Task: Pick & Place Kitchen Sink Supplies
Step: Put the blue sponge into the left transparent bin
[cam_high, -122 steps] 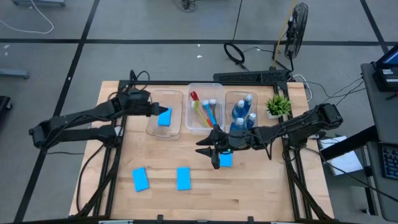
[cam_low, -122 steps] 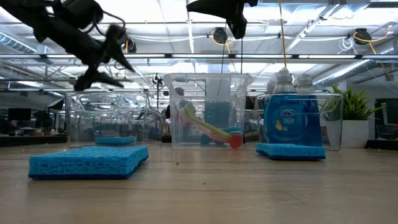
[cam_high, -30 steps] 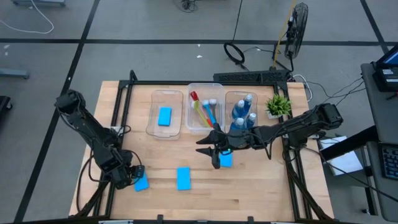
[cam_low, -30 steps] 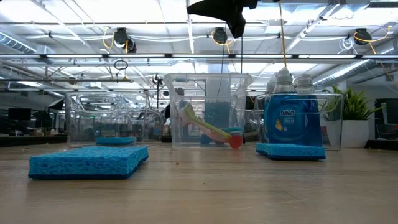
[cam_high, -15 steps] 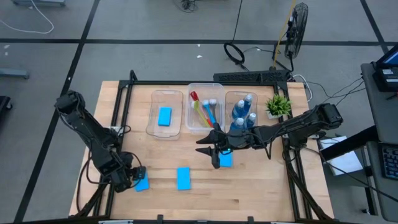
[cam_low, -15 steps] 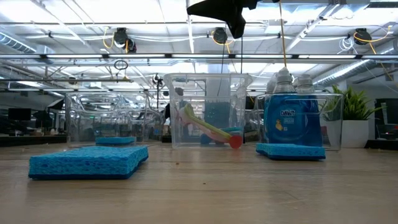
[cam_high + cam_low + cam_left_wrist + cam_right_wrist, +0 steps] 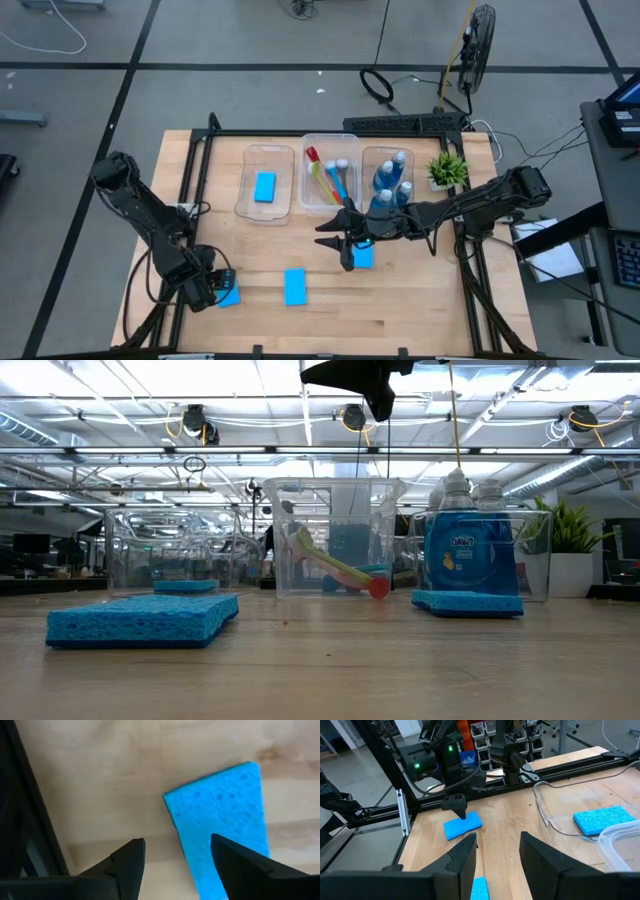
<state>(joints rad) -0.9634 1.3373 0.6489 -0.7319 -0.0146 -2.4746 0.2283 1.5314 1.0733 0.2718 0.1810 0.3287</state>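
My left gripper (image 7: 212,290) (image 7: 177,857) is open, pointing down over the left end of a blue sponge (image 7: 229,295) (image 7: 220,820) that lies flat near the table's near-left corner. One finger stands over the sponge, the other beside its long edge. My right gripper (image 7: 340,245) (image 7: 497,855) hangs open above a second sponge (image 7: 363,257). A third sponge (image 7: 294,286) (image 7: 140,618) lies flat between them. A fourth (image 7: 264,187) rests in the left tub. The brushes (image 7: 328,178) lie in the middle tub and the blue bottles (image 7: 390,182) stand in the right tub. My left gripper comes at the near-left sponge's left end (image 7: 455,827) from above with its fingers open. Whether a fingertip touches the sponge I cannot tell.
Three clear tubs (image 7: 330,205) stand in a row at the table's far side, and a potted plant (image 7: 447,168) stands to their right. Black frame rails (image 7: 185,240) run along the table's left and right edges. Bare wood (image 7: 400,310) lies toward the near-right.
My left gripper has moved from the left tub toward the near edge, down over the near-left sponge, and has stayed open. The sponges have not moved.
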